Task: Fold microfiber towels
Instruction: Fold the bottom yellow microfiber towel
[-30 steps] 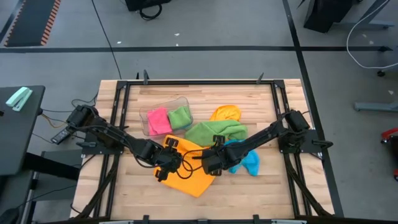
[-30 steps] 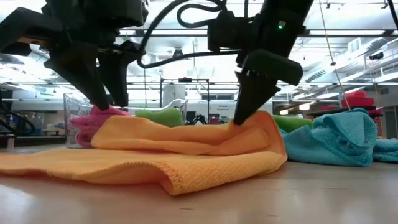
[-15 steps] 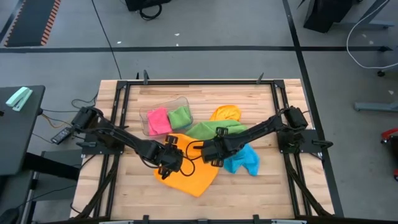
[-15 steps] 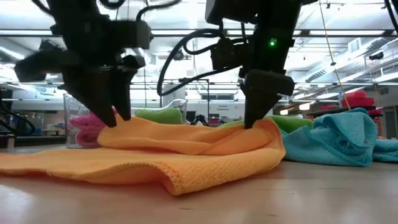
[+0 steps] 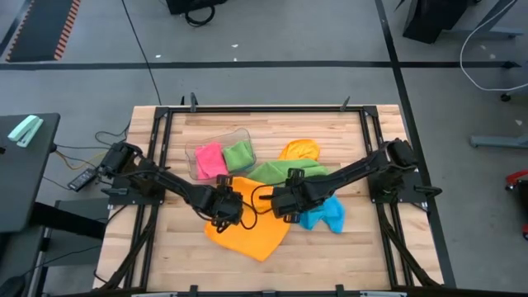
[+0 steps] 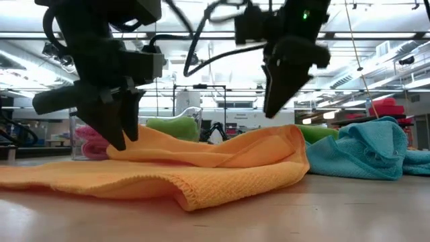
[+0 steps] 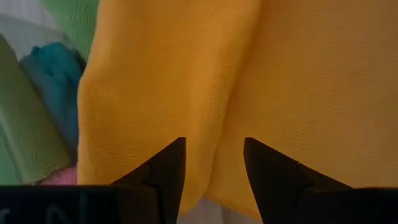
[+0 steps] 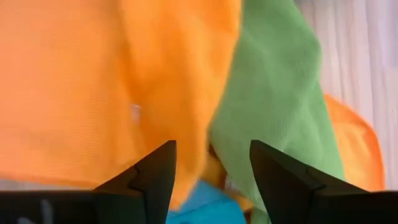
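An orange towel (image 5: 252,231) lies half folded at the table's (image 5: 363,247) centre-front, its top layer doubled over toward 12 o'clock. The left gripper (image 5: 224,210) sits at the towel's 10 o'clock edge, jaws parted around a ridge of orange cloth; whether it pinches the ridge I cannot tell. The right gripper (image 5: 283,204) hangs just above the towel's 2 o'clock corner, jaws apart and holding nothing. A green towel (image 5: 285,173) lies at 1 o'clock of the orange one, a blue towel (image 5: 326,216) at 3 o'clock, and a second orange towel (image 5: 299,150) beyond the green. A clear tub (image 5: 219,157) at 11 o'clock holds a pink towel (image 5: 209,159) and a folded green one (image 5: 239,154).
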You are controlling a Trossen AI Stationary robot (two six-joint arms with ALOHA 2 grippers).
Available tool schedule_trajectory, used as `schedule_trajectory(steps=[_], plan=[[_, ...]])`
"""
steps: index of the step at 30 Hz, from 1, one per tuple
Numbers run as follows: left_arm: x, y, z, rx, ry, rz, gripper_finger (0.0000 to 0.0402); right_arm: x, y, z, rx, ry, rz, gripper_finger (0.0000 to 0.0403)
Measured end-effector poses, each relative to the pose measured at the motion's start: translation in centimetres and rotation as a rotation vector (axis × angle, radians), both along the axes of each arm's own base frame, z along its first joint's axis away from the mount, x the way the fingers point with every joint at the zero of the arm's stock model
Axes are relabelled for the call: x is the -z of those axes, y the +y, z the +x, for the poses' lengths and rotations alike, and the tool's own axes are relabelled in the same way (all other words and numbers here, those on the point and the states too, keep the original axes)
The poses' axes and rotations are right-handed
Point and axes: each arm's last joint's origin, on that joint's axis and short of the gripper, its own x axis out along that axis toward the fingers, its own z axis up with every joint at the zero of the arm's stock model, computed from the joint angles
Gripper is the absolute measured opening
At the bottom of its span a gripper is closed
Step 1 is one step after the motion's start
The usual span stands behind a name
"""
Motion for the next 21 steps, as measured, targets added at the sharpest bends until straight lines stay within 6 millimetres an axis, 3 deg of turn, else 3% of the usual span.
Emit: schedule_trajectory(steps=[10,21], plan=[[0.6,0.2,-0.5,-0.003,0.018,0.006,0.0172,0.3,2.9,1.0,-0.154,-0.147,0.044,0.0212],[0.6,0.1,-0.3,0.009,0.005,0.004,0.0172,4.4,3.0,0.2,-0.152,-0.272,0.125,0.0211]])
